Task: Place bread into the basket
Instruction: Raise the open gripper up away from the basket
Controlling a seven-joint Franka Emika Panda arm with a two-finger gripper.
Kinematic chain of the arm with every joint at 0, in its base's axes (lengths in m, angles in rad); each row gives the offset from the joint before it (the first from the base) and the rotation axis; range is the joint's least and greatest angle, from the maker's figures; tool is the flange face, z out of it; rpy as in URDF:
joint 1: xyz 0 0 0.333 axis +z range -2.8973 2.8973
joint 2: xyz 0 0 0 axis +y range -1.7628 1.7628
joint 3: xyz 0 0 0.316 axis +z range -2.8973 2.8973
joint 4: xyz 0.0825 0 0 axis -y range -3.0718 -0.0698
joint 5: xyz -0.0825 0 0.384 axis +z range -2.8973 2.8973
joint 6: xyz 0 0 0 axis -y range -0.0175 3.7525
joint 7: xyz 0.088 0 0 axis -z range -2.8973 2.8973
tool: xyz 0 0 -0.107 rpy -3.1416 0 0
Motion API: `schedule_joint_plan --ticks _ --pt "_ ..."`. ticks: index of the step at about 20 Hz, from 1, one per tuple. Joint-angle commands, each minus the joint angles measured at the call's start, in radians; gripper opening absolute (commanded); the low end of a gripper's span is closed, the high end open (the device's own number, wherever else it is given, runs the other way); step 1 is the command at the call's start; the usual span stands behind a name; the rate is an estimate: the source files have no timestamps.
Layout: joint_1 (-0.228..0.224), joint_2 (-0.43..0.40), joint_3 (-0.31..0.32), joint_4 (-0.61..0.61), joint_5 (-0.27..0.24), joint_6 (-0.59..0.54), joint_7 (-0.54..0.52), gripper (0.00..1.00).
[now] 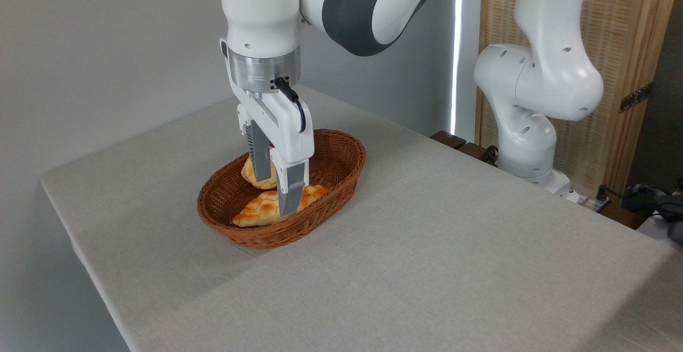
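Setting: a surface [427, 245] covered in pale grey cloth, with a plain grey wall behind it on the left and a wooden slatted screen at the back right.
Arm: a white and grey robot arm [373, 5] comes in from above and points straight down above the basket.
Hand: the hand [273, 188] hangs inside the basket with its two grey fingers [260, 154] pointing down, one on each side of the long loaf; the fingers are wide open, not grasping it.
Bun: the small round orange bun [255, 174] sits behind the farther finger, inside the basket towards its rear left; it rests on the basket floor.
Basket: an oval brown woven basket [341, 154] with low flared sides stands on the surface, left of centre.
Loaf: a long golden braided loaf [256, 210] lies along the front of the basket floor, partly hidden by the nearer finger.
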State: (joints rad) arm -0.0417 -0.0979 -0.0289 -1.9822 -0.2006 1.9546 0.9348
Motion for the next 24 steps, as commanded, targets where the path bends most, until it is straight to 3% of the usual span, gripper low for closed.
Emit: schedule_joint_plan --ticks 1,14,24 --pt "-0.007 0.006 0.01 0.011 0.003 0.009 -0.004 1.0" --pt "-0.009 -0.002 0.009 0.039 0.01 -0.003 -0.021 1.0" --pt "-0.006 0.0 0.041 0.091 0.021 -0.026 -0.099 1.0"
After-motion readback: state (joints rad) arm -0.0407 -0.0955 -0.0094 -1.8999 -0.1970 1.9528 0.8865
